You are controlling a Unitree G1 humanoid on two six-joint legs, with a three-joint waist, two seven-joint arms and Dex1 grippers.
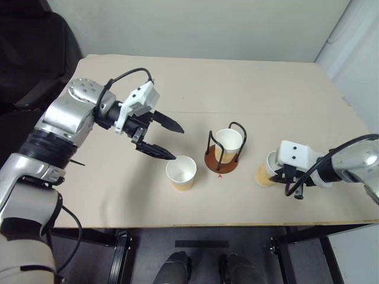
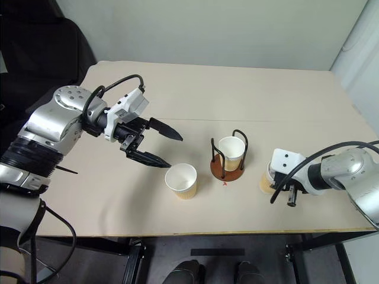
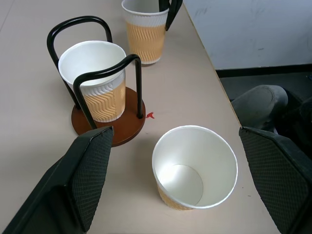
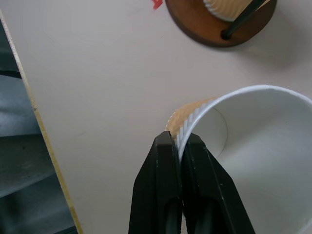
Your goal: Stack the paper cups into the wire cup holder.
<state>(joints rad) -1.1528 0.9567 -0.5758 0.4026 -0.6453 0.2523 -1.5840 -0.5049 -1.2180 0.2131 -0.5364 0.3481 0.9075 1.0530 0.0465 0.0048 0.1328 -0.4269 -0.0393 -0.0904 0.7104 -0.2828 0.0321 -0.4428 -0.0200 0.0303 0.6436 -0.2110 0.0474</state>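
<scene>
Cups are spread along the near half of the desk: one already sits in the wire cup holder at centre, a second cup stands free at the holder's eight o'clock, and a third cup stands at its four o'clock. The right tool is pinched shut on that third cup's rim, one finger inside, one outside. The left tool hangs wide open above the second cup. Risk now: a thin rim grip could crumple the paper or let the cup swing and slip, and a tilted cup may catch the holder's wire loops.
</scene>
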